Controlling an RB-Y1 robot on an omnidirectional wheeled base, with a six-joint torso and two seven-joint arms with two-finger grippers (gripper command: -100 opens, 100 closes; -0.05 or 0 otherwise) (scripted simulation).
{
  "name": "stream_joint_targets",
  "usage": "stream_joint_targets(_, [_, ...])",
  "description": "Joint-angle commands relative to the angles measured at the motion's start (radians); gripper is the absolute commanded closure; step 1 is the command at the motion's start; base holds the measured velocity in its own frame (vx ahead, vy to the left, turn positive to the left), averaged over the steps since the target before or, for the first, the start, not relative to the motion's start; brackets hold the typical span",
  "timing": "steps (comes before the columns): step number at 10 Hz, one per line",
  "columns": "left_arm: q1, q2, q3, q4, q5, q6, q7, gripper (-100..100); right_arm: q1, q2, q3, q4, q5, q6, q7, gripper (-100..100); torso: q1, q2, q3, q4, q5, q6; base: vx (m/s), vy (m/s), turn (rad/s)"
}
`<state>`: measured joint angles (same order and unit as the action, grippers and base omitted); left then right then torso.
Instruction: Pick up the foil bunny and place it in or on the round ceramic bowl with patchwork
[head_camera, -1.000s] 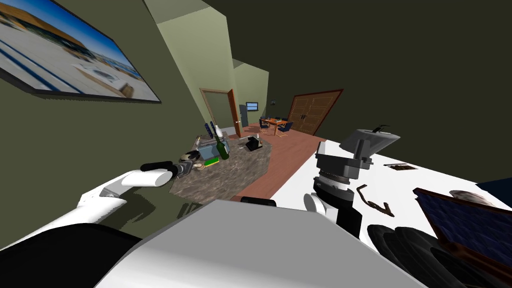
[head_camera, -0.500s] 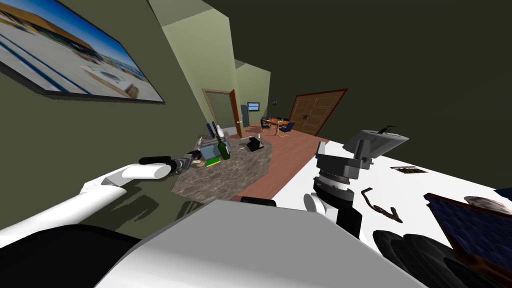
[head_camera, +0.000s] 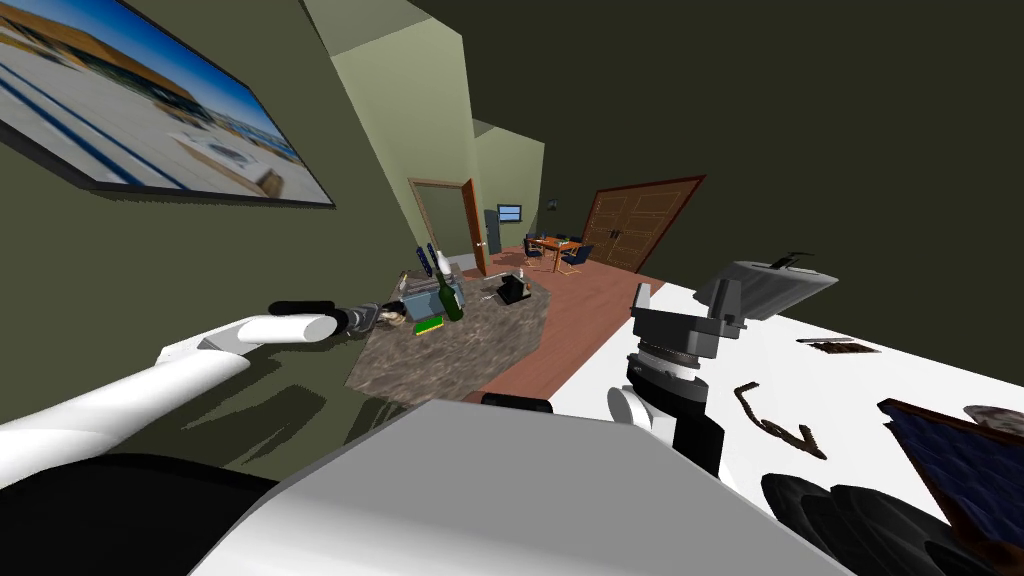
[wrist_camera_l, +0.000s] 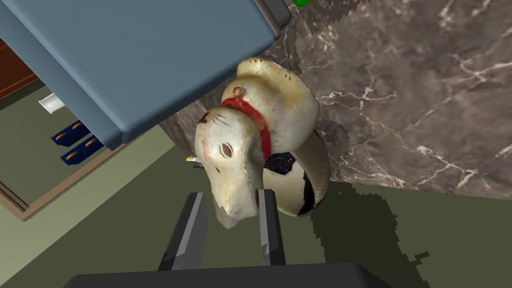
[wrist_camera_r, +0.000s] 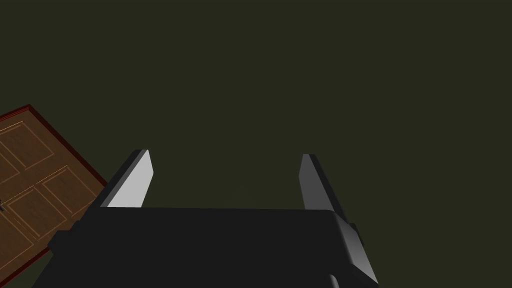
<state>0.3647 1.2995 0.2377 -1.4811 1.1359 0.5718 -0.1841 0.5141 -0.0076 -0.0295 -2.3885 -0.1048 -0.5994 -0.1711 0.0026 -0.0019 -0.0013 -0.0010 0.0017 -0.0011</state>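
The bunny (wrist_camera_l: 250, 135) is cream-coloured with a red collar. My left gripper (wrist_camera_l: 230, 200) is shut on its narrow end, one finger on each side. Right behind the bunny, at the near corner of the marble table (wrist_camera_l: 410, 100), sits a round white bowl (wrist_camera_l: 300, 187) with dark patches. The bunny hides much of the bowl, and I cannot tell whether they touch. In the head view my left gripper (head_camera: 385, 317) reaches out to the table's left corner. My right gripper (wrist_camera_r: 225, 156) stands open and holds nothing, raised at the right (head_camera: 765, 285).
A blue-grey box (wrist_camera_l: 140, 60) lies close beside the bunny on the marble table. A dark green bottle (head_camera: 447, 297) and a flat green thing (head_camera: 428, 323) stand just beyond. A white table (head_camera: 900, 375) with dark objects is on my right. A wall runs along my left.
My left arm has shifted only slightly at the marble table's near corner. The head view has shifted slightly. The right arm has kept its pose.
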Motion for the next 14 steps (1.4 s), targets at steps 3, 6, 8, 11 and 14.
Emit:
stream_joint_targets(3, [-0.093,0.076,-0.055,0.104,0.1,-0.019,-0.07,100,0.0,0.0,0.0,0.0,0.0,0.0,0.0,0,0.001,-0.001,-0.001,0.0,0.0,0.0,0.066,0.066,0.041])
stream_joint_targets(6, [-0.141,0.105,-0.081,0.15,0.143,-0.021,-0.105,100,0.0,0.0,0.0,0.0,0.0,0.0,0.0,0,-0.001,0.0,0.0,0.0,0.001,0.001,0.038,0.054,0.023])
stream_joint_targets(8, [-0.186,0.126,-0.103,0.188,0.179,-0.02,-0.136,100,0.0,0.0,0.0,0.0,0.0,0.0,0.0,0,-0.001,0.001,0.001,0.001,0.0,0.0,0.045,0.061,0.036])
stream_joint_targets(11, [-0.251,0.149,-0.134,0.238,0.223,-0.012,-0.179,100,0.0,0.0,0.0,0.0,0.0,0.0,0.0,0,0.001,-0.001,0.0,0.0,0.0,0.0,0.065,0.081,0.031])
stream_joint_targets(14, [-0.252,0.153,-0.132,0.239,0.227,-0.012,-0.181,-100,0.0,0.0,0.0,0.0,0.0,0.0,0.0,0,-0.002,0.002,0.001,0.0,0.001,0.0,0.023,0.032,0.005])
